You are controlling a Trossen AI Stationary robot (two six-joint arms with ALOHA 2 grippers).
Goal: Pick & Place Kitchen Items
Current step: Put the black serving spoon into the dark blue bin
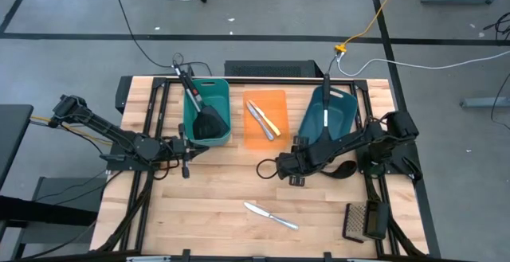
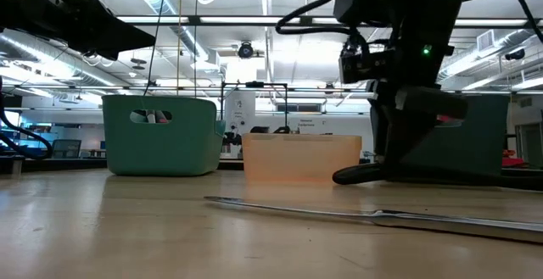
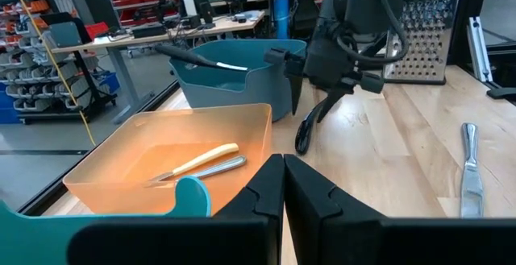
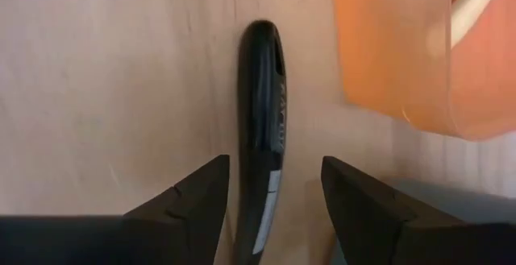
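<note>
A black long-handled ladle (image 1: 344,170) lies flat on the table, its handle (image 4: 262,96) pointing at the table's left. My right gripper (image 4: 274,192) is open low over that handle, one finger on each side, touching nothing; it also shows in the high view (image 1: 275,169). A silver table knife (image 1: 271,214) lies on the table nearer the front edge. My left gripper (image 3: 282,186) is shut and empty beside the teal tub (image 1: 209,115), which holds a black spatula. The orange tub (image 1: 264,119) holds a silver knife and a pale yellow knife (image 3: 197,160).
A blue tub (image 1: 327,111) with a black-handled utensil stands at the back right. A metal grater (image 1: 362,220) lies at the front right. Bare wood shows around the silver knife (image 2: 373,215) and at the front left.
</note>
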